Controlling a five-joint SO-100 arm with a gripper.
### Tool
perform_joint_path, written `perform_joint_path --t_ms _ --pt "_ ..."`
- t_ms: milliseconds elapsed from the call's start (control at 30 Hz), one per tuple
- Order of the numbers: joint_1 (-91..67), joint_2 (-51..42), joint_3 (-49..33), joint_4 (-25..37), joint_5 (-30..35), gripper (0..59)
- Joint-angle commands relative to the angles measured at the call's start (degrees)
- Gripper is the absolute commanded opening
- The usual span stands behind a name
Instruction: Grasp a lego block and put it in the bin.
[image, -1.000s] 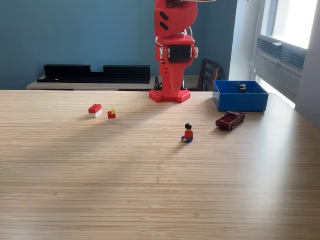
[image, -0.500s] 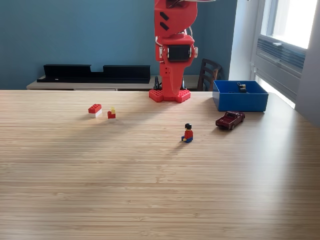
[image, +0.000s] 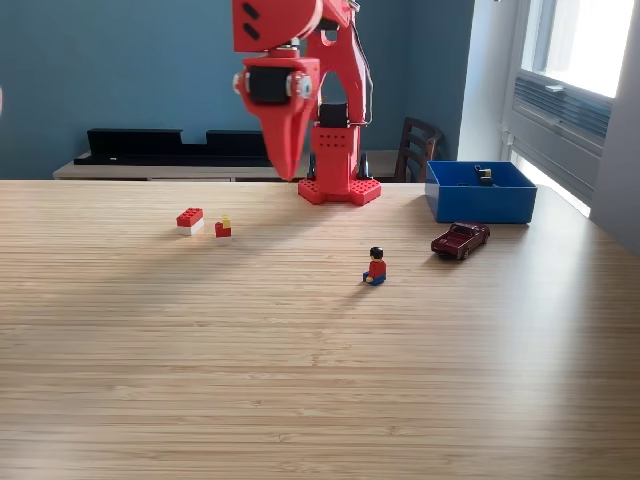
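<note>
Wooden table (image: 300, 380) under a blue wall (image: 120, 70); jaws (image: 288, 172) hang together, empty.

Bin (image: 480, 194) behind toy car (image: 460, 239), at exterior view's right.

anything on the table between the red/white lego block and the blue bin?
In the exterior view, between the red and white block and the bin: a small red block, then the arm's red base. The minifigure sits nearer the camera.

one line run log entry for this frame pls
phase: reaching | claw: in the air, appears shut and empty, swung toward exterior view's left | red and white lego block: on table, untouched | bin: small dark item inside
</note>
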Motion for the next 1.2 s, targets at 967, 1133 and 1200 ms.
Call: perform_joint_path --t_ms 967,1133,1200 --pt "14.1 2.2 29.6 -14.0 8.8 18.2" --pt "14.2 2.2 32.3 -14.2 7.6 19.1" --pt "14.6 2.2 32.8 -14.2 6.9 19.5"
